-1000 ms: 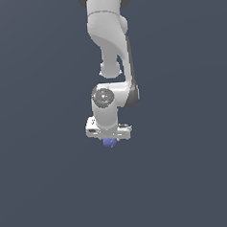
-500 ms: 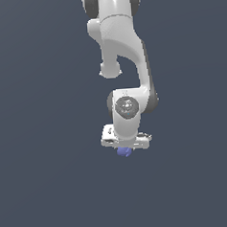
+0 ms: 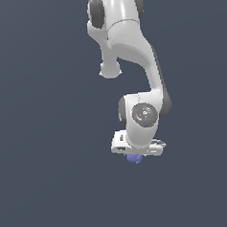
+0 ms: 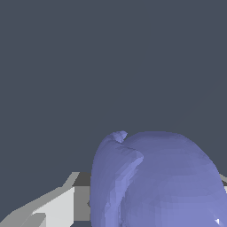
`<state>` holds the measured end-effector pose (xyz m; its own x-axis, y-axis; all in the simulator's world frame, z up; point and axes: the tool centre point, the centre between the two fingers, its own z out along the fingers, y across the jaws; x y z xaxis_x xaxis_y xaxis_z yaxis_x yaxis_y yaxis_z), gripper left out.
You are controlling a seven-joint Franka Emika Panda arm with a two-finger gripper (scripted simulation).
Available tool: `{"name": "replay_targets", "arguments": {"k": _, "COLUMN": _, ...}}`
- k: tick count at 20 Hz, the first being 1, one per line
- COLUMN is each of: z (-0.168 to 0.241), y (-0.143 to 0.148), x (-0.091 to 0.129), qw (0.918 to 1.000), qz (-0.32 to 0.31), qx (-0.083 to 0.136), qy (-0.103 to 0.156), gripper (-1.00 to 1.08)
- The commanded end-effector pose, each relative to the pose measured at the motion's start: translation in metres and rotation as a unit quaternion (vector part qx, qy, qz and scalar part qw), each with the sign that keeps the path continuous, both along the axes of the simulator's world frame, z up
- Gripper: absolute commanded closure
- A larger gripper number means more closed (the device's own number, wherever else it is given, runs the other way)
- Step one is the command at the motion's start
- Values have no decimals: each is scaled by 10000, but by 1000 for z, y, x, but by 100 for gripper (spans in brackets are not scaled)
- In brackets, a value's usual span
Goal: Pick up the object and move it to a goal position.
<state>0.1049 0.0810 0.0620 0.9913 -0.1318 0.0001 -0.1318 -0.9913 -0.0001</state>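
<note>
White robot gripper [image 3: 136,153], lower centre of exterior view, clamps the small blue-violet ball [image 3: 134,158] betw its fingers; ball hangs just below, prob gripped tight for carry to goal

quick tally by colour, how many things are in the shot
blue-violet: 1, the ball held under the gripper
white: 1, the robot arm
total: 2

Plain dark slate-grey ground [image 3: 48,187]
</note>
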Motion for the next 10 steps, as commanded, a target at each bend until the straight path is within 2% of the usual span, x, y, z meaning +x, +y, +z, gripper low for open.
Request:
{"name": "replay_targets", "arguments": {"k": 1, "z": 1, "y": 5, "x": 5, "qw": 10000, "qz": -5, "qx": -1, "qy": -1, "gripper": 108}}
{"name": "replay_targets", "arguments": {"k": 10, "z": 2, "y": 12, "x": 12, "qw": 10000, "qz": -5, "qx": -1, "qy": -1, "gripper": 108}}
